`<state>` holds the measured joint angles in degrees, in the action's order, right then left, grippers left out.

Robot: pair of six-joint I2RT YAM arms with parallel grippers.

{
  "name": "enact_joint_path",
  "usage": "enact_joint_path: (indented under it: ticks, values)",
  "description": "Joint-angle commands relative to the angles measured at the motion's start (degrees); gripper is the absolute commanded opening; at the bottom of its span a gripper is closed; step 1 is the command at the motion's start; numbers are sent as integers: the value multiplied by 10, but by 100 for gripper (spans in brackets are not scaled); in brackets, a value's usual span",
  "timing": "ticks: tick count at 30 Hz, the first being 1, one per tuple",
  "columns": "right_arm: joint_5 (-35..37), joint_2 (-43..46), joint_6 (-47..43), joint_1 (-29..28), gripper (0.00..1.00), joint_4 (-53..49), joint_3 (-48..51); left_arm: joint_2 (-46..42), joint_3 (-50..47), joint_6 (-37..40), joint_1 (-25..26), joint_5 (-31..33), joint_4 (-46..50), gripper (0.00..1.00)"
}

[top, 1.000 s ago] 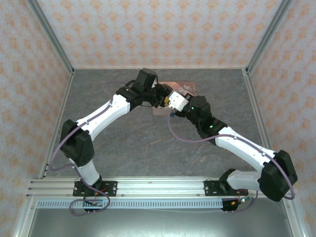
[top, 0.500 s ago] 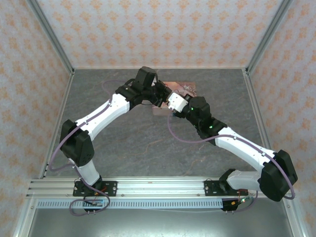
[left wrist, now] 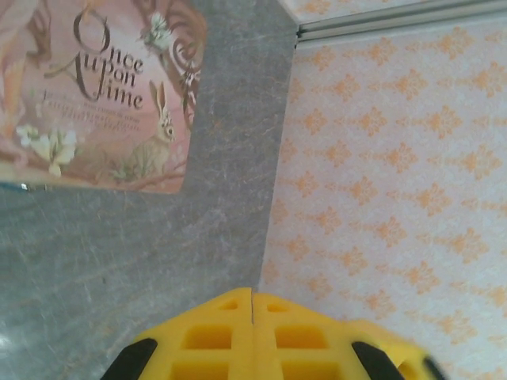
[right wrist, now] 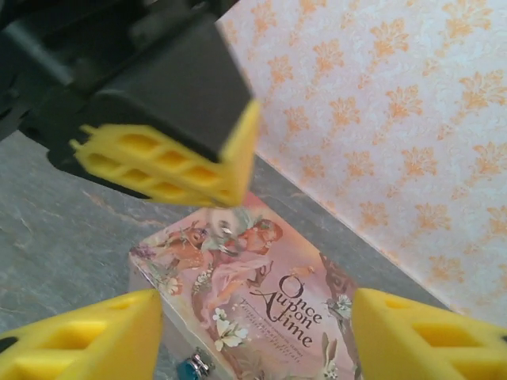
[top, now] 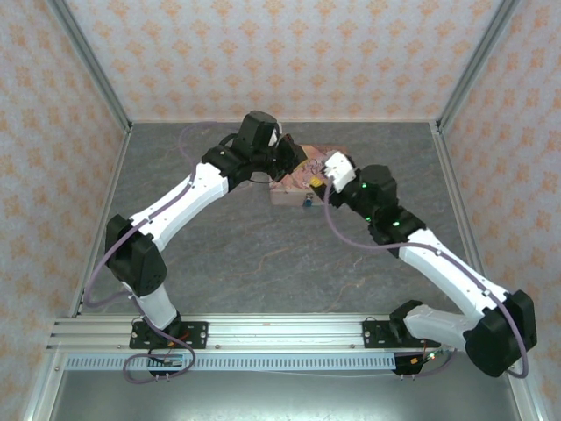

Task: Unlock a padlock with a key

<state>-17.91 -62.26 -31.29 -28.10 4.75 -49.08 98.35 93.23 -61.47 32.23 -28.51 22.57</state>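
The left arm, glossy white shells between black joints, reaches across the mottled grey stone-look bench [top: 219, 237]. Its left claw [left wrist: 252, 305] is clenched: in the left wrist view the two yellow ribbed plastic fingers [left wrist: 210, 336] press flat together with only a thin seam between them. Whether the key is pinched in that seam cannot be told. In the right wrist view the same claw hangs tilted above the far end of the pink box [right wrist: 245, 317], with its blocky black body above the honeycombed yellow tips.

The box is a flat rectangle with rounded corners. Its lid is printed with a rabbit, flowers and curly lettering, and it lies on the bench near the papered back wall [left wrist: 396, 158]. The padlock [right wrist: 190, 368], a tiny blue-teal body with a small bright metal shackle, sits against the box's near side wall, below the lid edge. From above it is a blue speck at the box's near edge.

The right claw [right wrist: 255, 332] is released. Its wedge-shaped yellow fingers [right wrist: 87, 340] are spread wide with nothing between them, on either side of the box.
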Motion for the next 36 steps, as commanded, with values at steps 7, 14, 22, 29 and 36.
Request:
enact_joint_path:
  ticks: [7,14,22,29,36]
  values:
    - [-373,-18,441,180,80,186,22,-81,-22,257,-3,28,-92,0]
    - [-458,-92,692,200,84,427,21,-137,-73,356,-3,-10,-171,0]
    - [-491,-146,825,168,83,583,-15,-168,-122,377,-3,-35,-266,0]
    - [-511,-146,732,110,72,467,-62,-165,-118,377,-3,-44,-276,0]
    - [-515,-165,726,103,62,451,-88,-167,-123,367,-3,-49,-282,0]
